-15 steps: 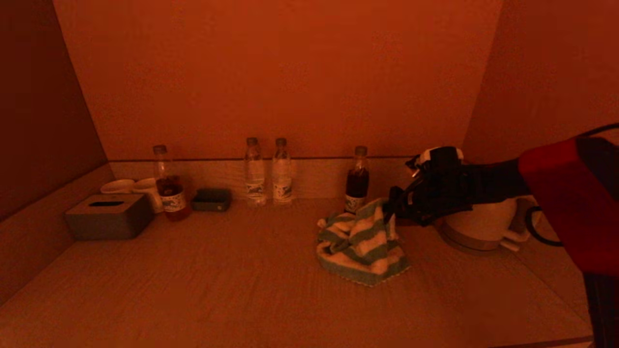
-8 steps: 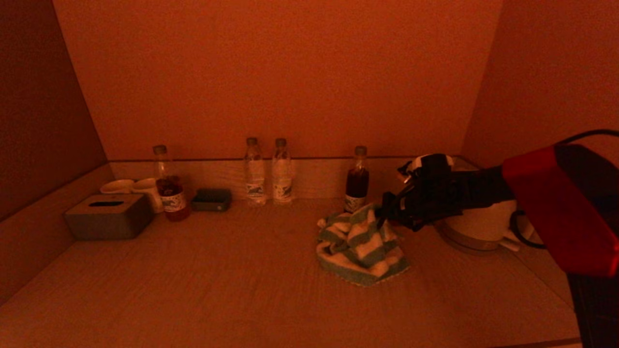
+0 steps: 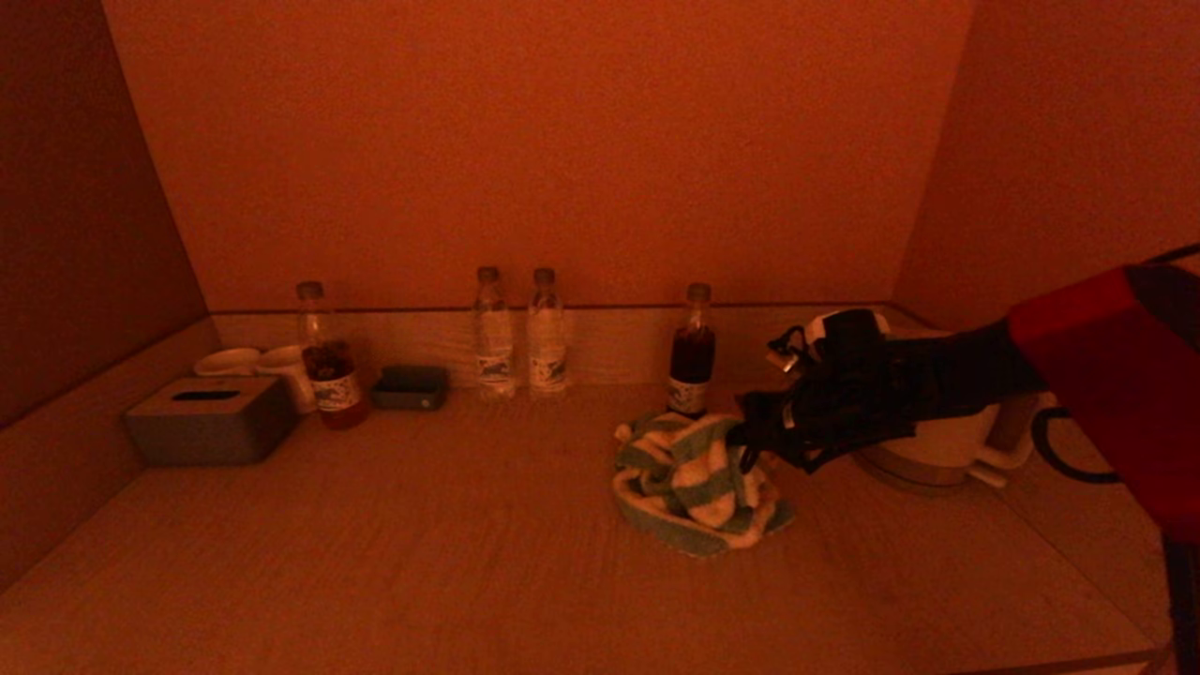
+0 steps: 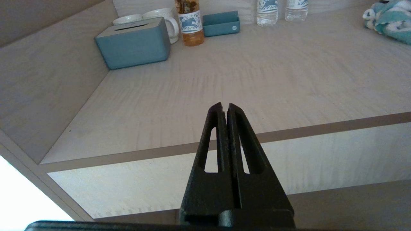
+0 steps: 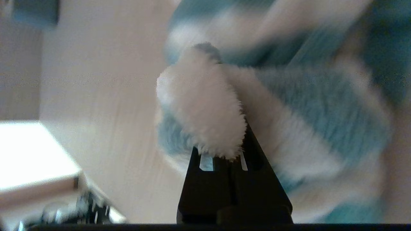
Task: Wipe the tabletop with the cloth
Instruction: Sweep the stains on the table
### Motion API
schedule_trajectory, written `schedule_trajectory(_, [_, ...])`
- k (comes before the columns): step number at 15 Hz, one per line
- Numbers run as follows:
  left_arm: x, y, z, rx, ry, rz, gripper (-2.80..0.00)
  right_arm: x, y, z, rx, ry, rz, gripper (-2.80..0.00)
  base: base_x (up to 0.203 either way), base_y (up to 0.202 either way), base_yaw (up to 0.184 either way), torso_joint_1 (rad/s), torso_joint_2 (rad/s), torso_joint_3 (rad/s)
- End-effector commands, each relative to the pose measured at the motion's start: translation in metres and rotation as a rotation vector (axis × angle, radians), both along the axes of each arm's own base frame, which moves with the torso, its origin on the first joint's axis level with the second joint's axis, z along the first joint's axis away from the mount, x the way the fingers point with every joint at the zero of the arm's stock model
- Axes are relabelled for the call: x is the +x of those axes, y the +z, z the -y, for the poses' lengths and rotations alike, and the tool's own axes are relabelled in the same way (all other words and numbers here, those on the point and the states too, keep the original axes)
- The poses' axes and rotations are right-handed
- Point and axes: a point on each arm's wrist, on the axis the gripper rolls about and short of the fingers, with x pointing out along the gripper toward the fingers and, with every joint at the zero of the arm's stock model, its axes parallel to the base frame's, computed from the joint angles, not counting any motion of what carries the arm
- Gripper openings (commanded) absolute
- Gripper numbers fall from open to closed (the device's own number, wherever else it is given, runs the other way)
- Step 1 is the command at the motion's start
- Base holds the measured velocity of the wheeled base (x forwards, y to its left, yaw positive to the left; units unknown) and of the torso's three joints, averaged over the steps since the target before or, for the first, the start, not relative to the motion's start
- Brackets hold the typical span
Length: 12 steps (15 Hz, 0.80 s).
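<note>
On the tabletop (image 3: 450, 553) we list, left to right: tissue box (image 3: 212, 419), bottles (image 3: 517, 330), cloth (image 3: 696, 480) right of centre, kettle (image 3: 937, 436). Left claw (image 4: 224, 110) parked, closed, empty. Right claw (image 3: 750, 433) clamps the cloth; we should press flat, sweeping clear of bottles.

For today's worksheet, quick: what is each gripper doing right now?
Left gripper: shut, empty, parked off the front edge of the tabletop.
Right gripper: shut on the striped cloth.
</note>
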Motion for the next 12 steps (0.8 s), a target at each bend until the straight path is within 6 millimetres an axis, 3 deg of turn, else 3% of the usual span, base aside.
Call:
schedule_trajectory(1, [0.000, 0.000, 0.000, 0.001, 0.000, 0.000, -2.80, -0.023, 0.021, -0.006, 0.003, 0.093, 0.071, -2.80, 0.000, 0.000, 0.000, 0.000, 0.00, 0.000])
schedule_trajectory(4, [0.000, 0.000, 0.000, 0.001, 0.000, 0.000, -2.80, -0.036, 0.026, -0.011, 0.009, 0.131, 0.083, -2.80, 0.000, 0.000, 0.000, 0.000, 0.00, 0.000])
schedule_trajectory(7, [0.000, 0.000, 0.000, 0.001, 0.000, 0.000, -2.80, -0.073, 0.025, -0.008, 0.004, 0.203, 0.073, -2.80, 0.000, 0.000, 0.000, 0.000, 0.00, 0.000])
schedule_trajectory(12, [0.000, 0.000, 0.000, 0.001, 0.000, 0.000, -2.80, -0.085, 0.018, 0.006, -0.029, 0.203, 0.081, -2.80, 0.000, 0.000, 0.000, 0.000, 0.00, 0.000])
